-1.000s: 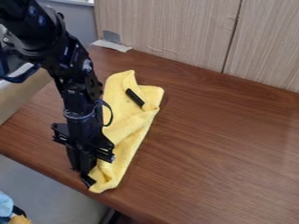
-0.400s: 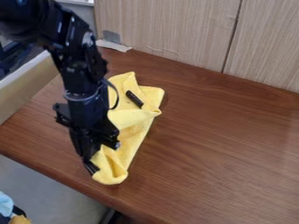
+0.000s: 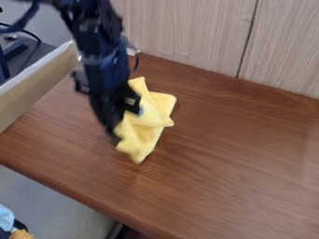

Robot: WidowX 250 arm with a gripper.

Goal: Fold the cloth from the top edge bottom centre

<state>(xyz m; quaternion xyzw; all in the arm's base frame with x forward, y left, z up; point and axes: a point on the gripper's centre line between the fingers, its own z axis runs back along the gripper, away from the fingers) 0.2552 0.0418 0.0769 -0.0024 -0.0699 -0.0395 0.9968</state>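
The yellow cloth (image 3: 146, 123) lies bunched and partly folded on the brown table, left of the view's middle. Its top corners spread toward the back wall, and its lower end comes to a blunt point. My gripper (image 3: 116, 139) is at the cloth's lower left edge, shut on that edge. The arm comes down from the upper left and covers part of the cloth's left side.
The wooden table (image 3: 237, 158) stretches to the right of the cloth. A pale panelled wall (image 3: 187, 32) stands behind it. A beige ledge (image 3: 37, 84) borders the table at the left. Below the front edge, a blue cloth (image 3: 6, 218) shows at lower left.
My gripper has moved up and slightly right, bringing the cloth's lower end toward its upper part. The cloth is now shorter, and the black object on it is no longer visible.
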